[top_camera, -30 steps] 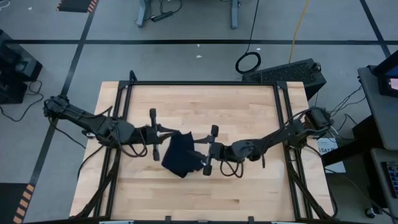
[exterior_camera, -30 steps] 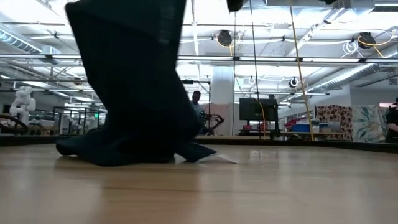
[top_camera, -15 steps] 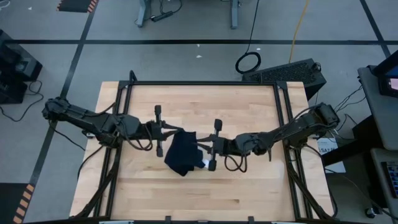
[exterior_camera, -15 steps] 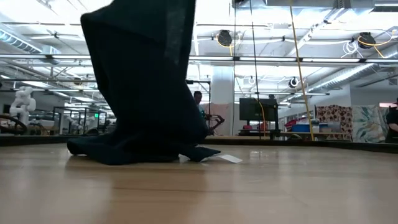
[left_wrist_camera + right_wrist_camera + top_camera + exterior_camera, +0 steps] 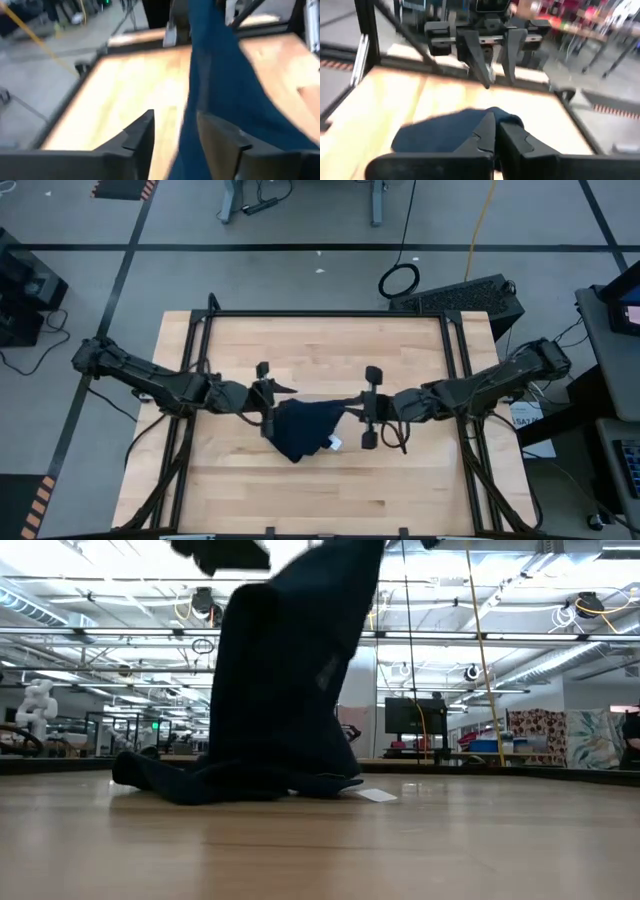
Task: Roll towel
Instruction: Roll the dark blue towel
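Observation:
The dark navy towel [image 5: 300, 430] is bunched at the table's middle. Its lower folds and a small white tag [image 5: 376, 795] lie on the wood, and one part rises steeply [image 5: 300, 660] out of the low view's top. My right gripper [image 5: 350, 406] comes in from the right and is shut on that raised part [image 5: 495, 120]. My left gripper [image 5: 285, 398] stands open on the towel's left. The cloth [image 5: 215, 75] hangs just past its fingers [image 5: 175, 116]. My left gripper is open; the cloth hangs close by one finger [image 5: 220, 140], and I cannot tell whether it touches. My right gripper pinches a raised bunch of the towel [image 5: 492, 111] between its two fingers, reaching in nearly level from the table's right. The cloth slopes down from the hold, its lower end on the table.
A black metal frame [image 5: 455, 380] runs along the table's left, right and far sides. Bare wood [image 5: 330, 490] lies all around the towel. Beyond the table are cables, a keyboard [image 5: 460, 295] on a desk and equipment stands.
My right gripper has shut on the towel and gone toward the table's right edge, drawing the cloth's top that way. My left gripper has opened, let go of the towel and sunk. The towel's lower folds have stayed on the table.

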{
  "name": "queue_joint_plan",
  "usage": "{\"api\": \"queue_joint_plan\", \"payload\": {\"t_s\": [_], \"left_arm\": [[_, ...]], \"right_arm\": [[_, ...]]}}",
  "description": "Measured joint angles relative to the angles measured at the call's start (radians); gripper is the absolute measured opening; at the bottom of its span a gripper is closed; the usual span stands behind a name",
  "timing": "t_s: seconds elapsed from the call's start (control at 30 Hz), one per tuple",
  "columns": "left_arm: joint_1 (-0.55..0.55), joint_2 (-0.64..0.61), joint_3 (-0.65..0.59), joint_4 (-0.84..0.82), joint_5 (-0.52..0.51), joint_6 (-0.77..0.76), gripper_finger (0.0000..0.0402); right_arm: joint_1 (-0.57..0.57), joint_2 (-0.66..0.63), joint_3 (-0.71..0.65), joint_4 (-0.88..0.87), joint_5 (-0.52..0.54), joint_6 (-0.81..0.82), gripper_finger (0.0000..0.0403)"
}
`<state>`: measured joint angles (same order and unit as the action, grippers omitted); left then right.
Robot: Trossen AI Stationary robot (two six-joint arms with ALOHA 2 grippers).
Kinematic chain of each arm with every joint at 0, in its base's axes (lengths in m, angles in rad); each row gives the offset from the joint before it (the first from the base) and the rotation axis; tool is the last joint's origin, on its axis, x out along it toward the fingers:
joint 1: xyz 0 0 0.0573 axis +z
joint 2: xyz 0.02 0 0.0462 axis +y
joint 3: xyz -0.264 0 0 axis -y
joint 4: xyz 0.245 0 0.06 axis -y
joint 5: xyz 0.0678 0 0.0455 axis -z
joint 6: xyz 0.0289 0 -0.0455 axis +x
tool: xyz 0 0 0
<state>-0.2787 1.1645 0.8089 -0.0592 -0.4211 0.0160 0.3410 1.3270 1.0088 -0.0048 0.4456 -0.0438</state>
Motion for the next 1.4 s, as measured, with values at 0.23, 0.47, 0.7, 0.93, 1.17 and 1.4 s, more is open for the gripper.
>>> {"api": "queue_joint_plan", "payload": {"t_s": [0.23, 0.47, 0.7, 0.93, 1.17, 1.4], "left_arm": [[0.003, 0.087, -0.121, 0.035, -0.015, -0.144, 0.0179], [0.024, 0.206, -0.208, 0.078, -0.051, -0.221, 0.0179], [0.035, 0.333, -0.230, 0.117, 0.036, -0.191, 0.0144], [0.022, 0.360, -0.230, 0.290, -0.027, -0.093, 0.0011], [0.041, 0.214, -0.211, 0.433, -0.065, 0.107, 0.0008], [0.042, 0.102, -0.209, 0.640, 0.129, 0.137, 0.0005]], "right_arm": [[0.055, -0.029, 0.000, -0.284, -0.002, 0.165, 0.0001], [0.092, -0.028, -0.001, -0.381, -0.002, 0.265, 0.0001], [0.107, -0.028, -0.001, -0.423, 0.001, 0.269, 0.0001], [0.106, -0.028, -0.001, -0.442, 0.069, 0.275, 0.0001], [0.106, -0.027, -0.001, -0.469, 0.177, 0.359, 0.0001], [0.105, -0.019, -0.001, -0.503, 0.380, 0.379, 0.0001]]}}
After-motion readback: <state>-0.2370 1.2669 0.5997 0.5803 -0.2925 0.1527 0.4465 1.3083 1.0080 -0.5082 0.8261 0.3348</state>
